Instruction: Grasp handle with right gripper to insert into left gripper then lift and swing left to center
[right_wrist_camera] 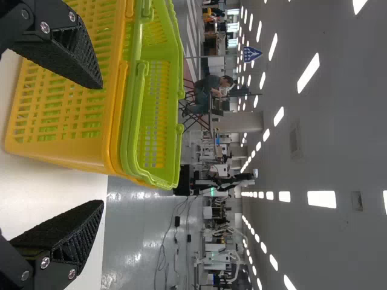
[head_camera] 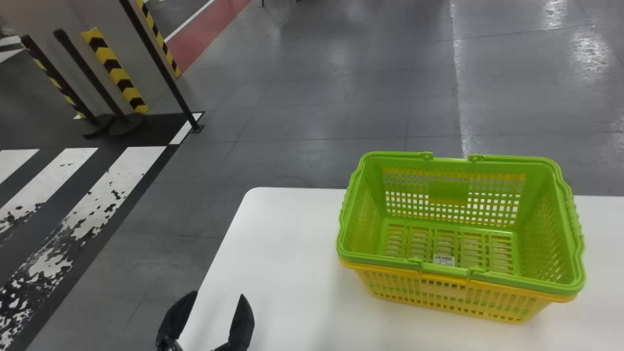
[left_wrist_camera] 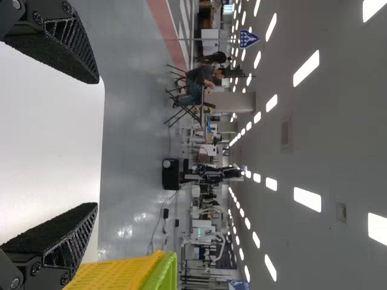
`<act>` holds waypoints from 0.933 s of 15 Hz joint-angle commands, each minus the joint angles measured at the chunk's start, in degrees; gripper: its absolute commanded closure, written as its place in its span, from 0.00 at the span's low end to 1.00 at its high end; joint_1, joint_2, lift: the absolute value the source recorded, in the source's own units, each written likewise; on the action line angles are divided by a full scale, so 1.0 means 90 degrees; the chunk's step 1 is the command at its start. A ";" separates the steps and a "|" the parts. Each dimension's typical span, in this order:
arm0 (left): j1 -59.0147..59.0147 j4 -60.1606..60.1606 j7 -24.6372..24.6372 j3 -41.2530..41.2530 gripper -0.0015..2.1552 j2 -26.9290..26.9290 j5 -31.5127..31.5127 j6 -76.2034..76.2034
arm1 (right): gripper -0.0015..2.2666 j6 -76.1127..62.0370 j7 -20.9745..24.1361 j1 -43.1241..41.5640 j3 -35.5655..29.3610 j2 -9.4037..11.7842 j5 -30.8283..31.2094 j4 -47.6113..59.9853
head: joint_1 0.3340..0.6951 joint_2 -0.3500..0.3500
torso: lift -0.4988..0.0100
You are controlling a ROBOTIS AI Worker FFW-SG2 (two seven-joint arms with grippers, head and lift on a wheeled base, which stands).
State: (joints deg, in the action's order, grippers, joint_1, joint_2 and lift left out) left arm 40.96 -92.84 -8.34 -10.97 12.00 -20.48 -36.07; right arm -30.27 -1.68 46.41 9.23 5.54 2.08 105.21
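Left claw (head_camera: 219, 294) at the near left, by the left edge of the white bench (head_camera: 287, 243), fingers spread wide, nothing gripped, well apart from the baskets. Right claw (right_wrist_camera: 101, 145) also wide, nothing gripped, seen in the right wrist view with the baskets just ahead of it and past one finger; can't tell if that finger touches them. Green basket (head_camera: 448, 192) sits nested in the yellow basket (head_camera: 446, 292), both upright on the right part of the bench, turned slightly, long side facing near. Green handles (head_camera: 574, 219) folded down, lying along the left and right rims, held by neither claw. Inside, the green basket has slotted walls and floor, with a small white label (head_camera: 444, 260) on the floor toward the near side. Yellow basket shows mostly below the green rim on the near side, mesh walls. Beyond the bench: grey floor (head_camera: 317, 112), worn white stripes (head_camera: 109, 195) at left, red strip (head_camera: 207, 34) at far left, dark posts (head_camera: 90, 73) and yellow-black guards (head_camera: 117, 70) also far left. Wrist views add ceiling lights (left_wrist_camera: 306, 68) and a blue sign (left_wrist_camera: 248, 39).
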 commanded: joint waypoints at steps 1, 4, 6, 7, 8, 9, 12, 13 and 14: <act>-0.0010 0.0023 0.0008 0.0018 0.04 -0.0005 0.0000 0.0000 | 0.06 0.0000 0.0002 0.0000 0.0000 0.0000 0.0003 0.0000 | 1.00 1.00 | 0.80; -0.0029 0.0101 0.0106 0.0067 0.04 -0.0015 0.0000 -0.0196 | 0.06 0.0000 0.0002 0.0000 0.0000 -0.0010 0.0003 -0.0010 | 1.00 1.00 | 0.80; -0.0029 0.0101 0.0135 0.0077 0.04 -0.0015 0.0000 -0.0235 | 0.05 0.0000 -0.0008 0.0000 0.0000 -0.0010 0.0003 -0.0029 | 1.00 1.00 | 0.80; -0.0029 0.0111 0.0135 0.0077 0.04 -0.0015 0.0010 -0.0235 | 0.05 0.0000 -0.0008 -0.0010 0.0000 0.0000 0.0003 -0.0039 | 1.00 1.00 | 0.80; -0.0029 0.0130 0.0135 0.0096 0.04 -0.0015 0.0010 -0.0235 | 0.05 0.0000 -0.0018 -0.0010 0.0000 -0.0010 0.0003 -0.0059 | 1.00 1.00 | 0.80; -0.0049 0.0160 0.0135 0.0126 0.04 -0.0015 0.0039 -0.0274 | 0.05 0.0000 -0.0028 -0.0010 0.0000 -0.0010 0.0003 -0.0078 | 1.00 1.00 | 0.80; -0.0098 0.0150 -0.0001 0.0145 0.03 -0.0015 0.0137 -0.0274 | 0.06 0.0000 -0.0037 -0.0010 0.0000 0.0000 0.0003 -0.0088 | 1.00 1.00 | 0.80; -0.0176 0.0140 -0.0402 0.0057 0.03 -0.0015 0.0244 -0.0137 | 0.06 0.0000 -0.0037 -0.0010 0.0000 0.0000 0.0003 -0.0088 | 1.00 1.00 | 0.80; -0.0205 0.0082 -0.0431 0.0018 0.03 -0.0025 0.0244 -0.0137 | 0.06 0.0000 -0.0047 0.0000 0.0000 0.0000 0.0003 -0.0088 | 1.00 1.00 | 0.80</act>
State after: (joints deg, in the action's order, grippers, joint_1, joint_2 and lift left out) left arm 39.64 -91.58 -11.78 -10.20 11.88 -18.68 -37.81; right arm -30.27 -2.08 46.32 9.23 5.52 2.11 104.41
